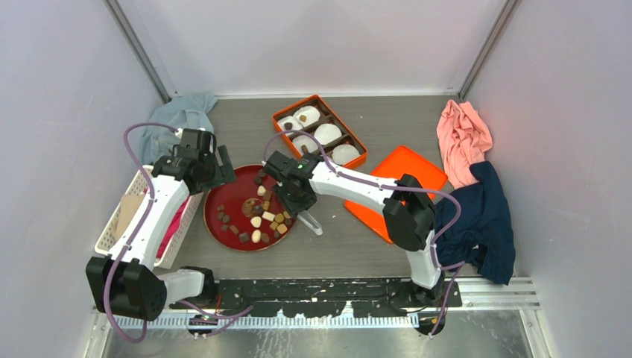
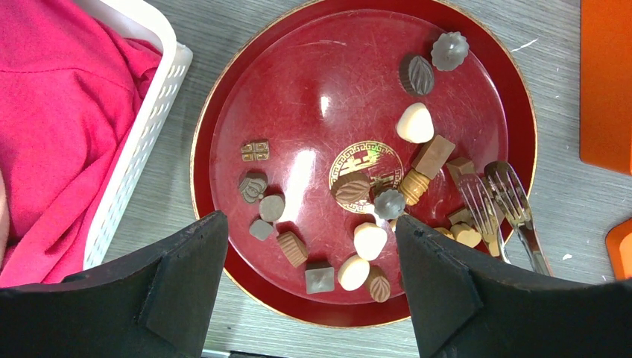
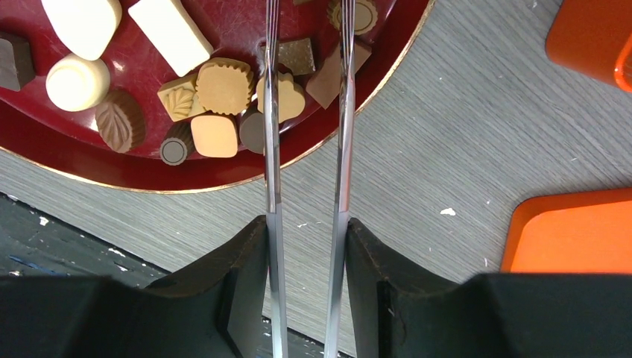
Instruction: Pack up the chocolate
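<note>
Several small dark, tan and cream chocolates (image 1: 262, 218) lie on a red round plate (image 1: 227, 195). My left gripper (image 1: 212, 168) hangs open and empty over the plate's left side; in the left wrist view its fingers frame the near chocolates (image 2: 370, 240). My right gripper (image 1: 294, 195) is shut on metal tongs (image 1: 309, 221). In the right wrist view the tongs (image 3: 272, 186) are held between my right gripper's (image 3: 305, 231) jaws. Their two arms reach over a tan heart-shaped piece (image 3: 292, 97) at the plate's edge.
An orange box (image 1: 358, 145) with white paper cups stands at the back. Its orange lid (image 1: 402, 186) lies right of the plate. A white basket (image 1: 119, 216) with pink cloth is on the left. Pink and navy cloths (image 1: 477, 194) lie on the right.
</note>
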